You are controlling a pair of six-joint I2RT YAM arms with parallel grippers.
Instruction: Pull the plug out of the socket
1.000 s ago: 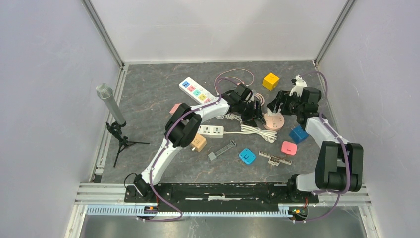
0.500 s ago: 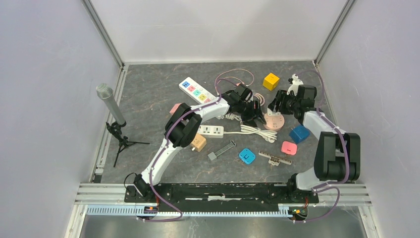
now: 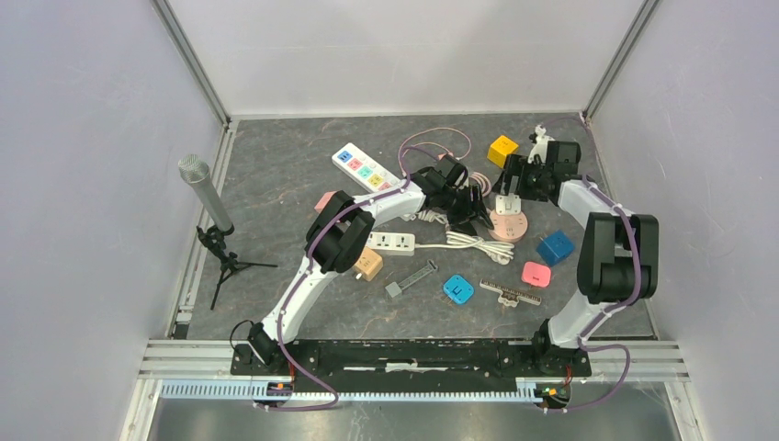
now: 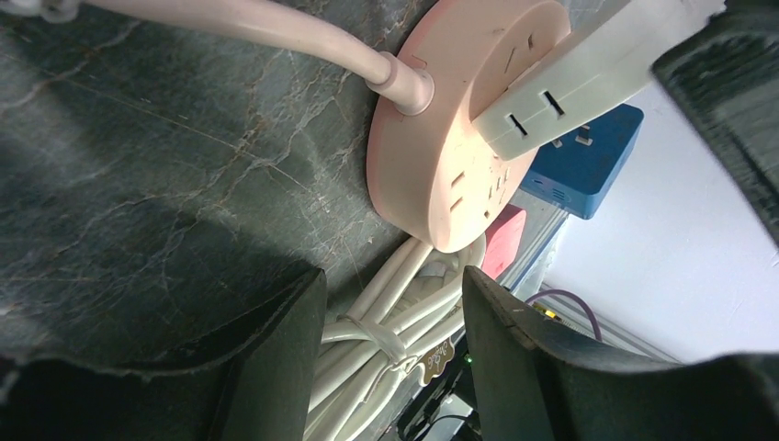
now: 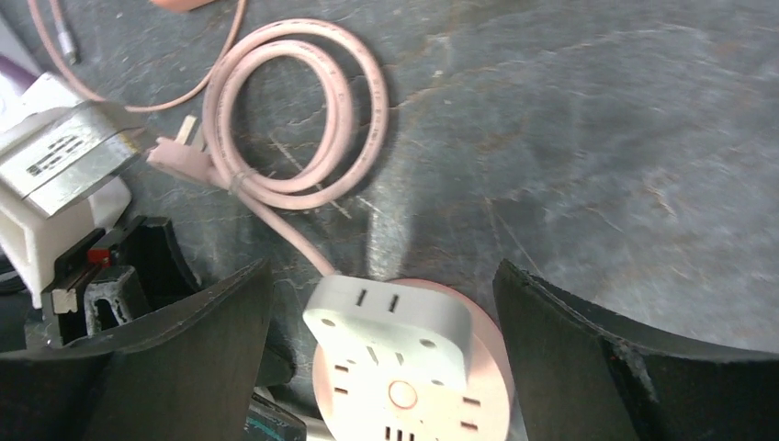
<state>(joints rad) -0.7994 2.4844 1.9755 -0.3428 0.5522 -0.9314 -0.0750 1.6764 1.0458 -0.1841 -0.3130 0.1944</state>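
The round pink socket [image 3: 508, 226] lies right of the table's middle with a white plug block [image 3: 508, 204] standing on its far side. In the right wrist view the white plug [image 5: 390, 317] sits on the pink socket [image 5: 432, 395] between my right gripper's [image 5: 381, 358] open fingers, touching neither. That gripper [image 3: 512, 186] hangs just behind the plug. My left gripper [image 3: 477, 212] is open beside the socket's left rim. The left wrist view shows the socket [image 4: 450, 156], the plug [image 4: 588, 73] and a white cable bundle [image 4: 404, 312] between the left fingers [image 4: 276, 367].
The socket's pink cord [image 5: 294, 110] lies coiled behind it. A white cable bundle [image 3: 478, 244], white power strip [image 3: 391, 242], coloured power strip [image 3: 365, 169], yellow cube [image 3: 502, 150], blue cube [image 3: 554, 248], pink adapter [image 3: 536, 274] and blue adapter [image 3: 457, 289] lie around. A microphone stand [image 3: 216, 225] is at left.
My right gripper has moved left and back, from right of the socket to over the plug's far side; the white plug now shows in the top view. The left arm has stayed still.
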